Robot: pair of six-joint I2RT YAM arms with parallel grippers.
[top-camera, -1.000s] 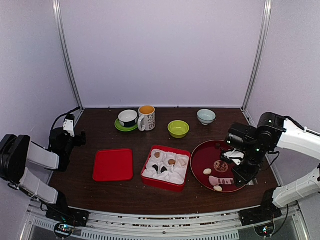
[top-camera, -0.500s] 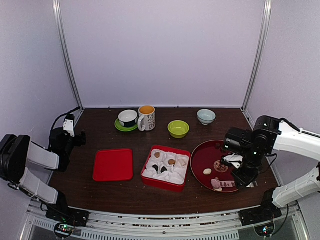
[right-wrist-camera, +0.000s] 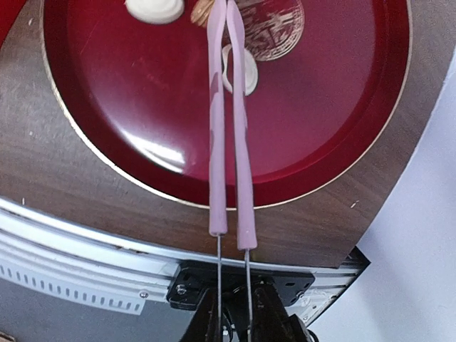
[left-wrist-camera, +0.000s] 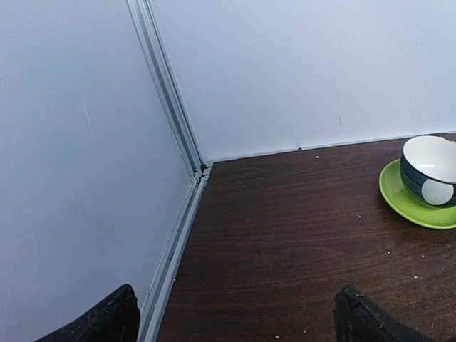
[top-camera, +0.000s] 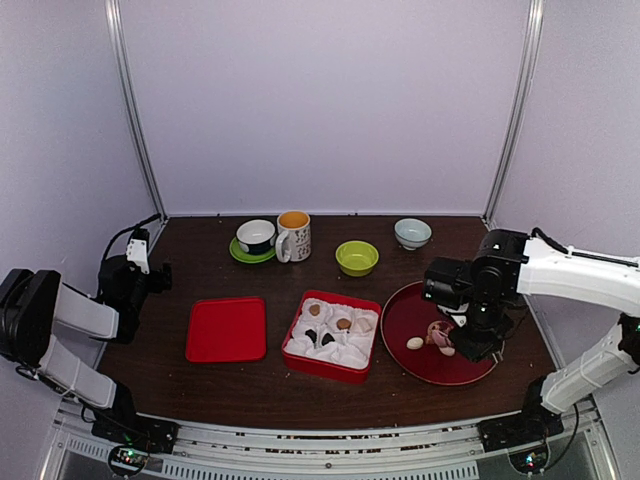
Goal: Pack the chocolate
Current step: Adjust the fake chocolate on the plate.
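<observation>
Right gripper (right-wrist-camera: 234, 317) clamps the pink tongs (right-wrist-camera: 228, 128) over a dark red plate (right-wrist-camera: 342, 142); left gripper (left-wrist-camera: 235, 324) gapes wide beside the wall (left-wrist-camera: 71, 178). Chocolate (top-camera: 415, 343) lies on the plate, with more in the red box (top-camera: 325, 368). We cannot read the plate's gold emblem (right-wrist-camera: 274, 21). We see a dark wood table (left-wrist-camera: 285, 235).

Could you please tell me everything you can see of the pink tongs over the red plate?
The pink tongs are two slim, plastic-looking arms ending in thin metal wires, which the right pincer clamps at the bottom of the wrist view. The arms are squeezed nearly together and reach out over the dark red round plate, crossing above a cream chocolate. Their tips meet beside a tan chocolate at the frame's edge; whether they grip it cannot be told.
</observation>
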